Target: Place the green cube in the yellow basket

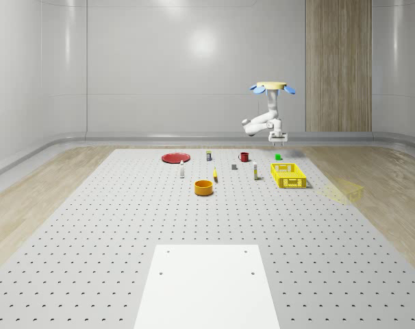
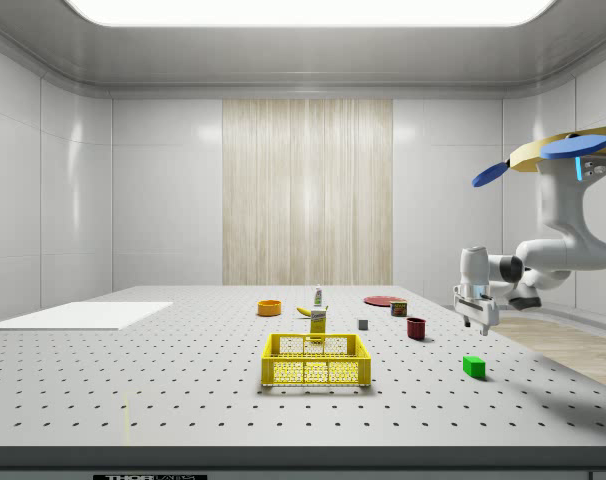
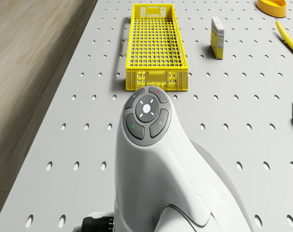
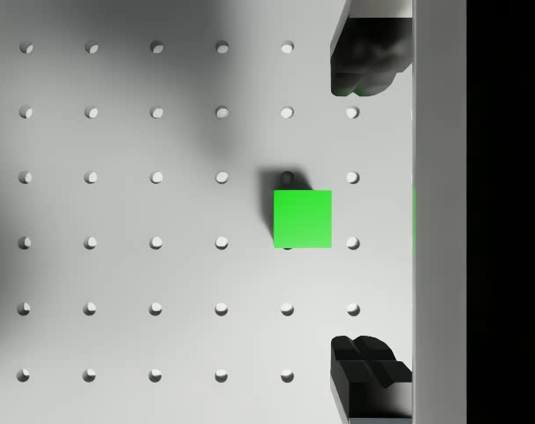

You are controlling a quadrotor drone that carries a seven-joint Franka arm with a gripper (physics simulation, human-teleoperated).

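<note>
The green cube (image 4: 303, 218) lies on the perforated table, seen from straight above between my two fingers (image 4: 365, 57), which stand far apart with nothing in them. In the side view the cube (image 2: 473, 366) sits on the table just below the open gripper (image 2: 478, 318), with a clear gap between them. In the whole-scene view the gripper (image 1: 278, 141) hangs above the cube (image 1: 278, 157). The yellow basket (image 1: 288, 175) stands nearer the camera than the cube; in the drone view the basket (image 3: 156, 48) lies beyond the arm's wrist. The drone (image 1: 272, 87) hovers over the table's far right part.
A red mug (image 1: 244, 157), a red plate (image 1: 174, 157), an orange bowl (image 1: 204, 187), a banana (image 1: 215, 177), a small box (image 3: 217, 37) and a grey block (image 1: 233, 166) stand left of the basket. The table's edge and wooden floor (image 3: 25, 72) lie close by.
</note>
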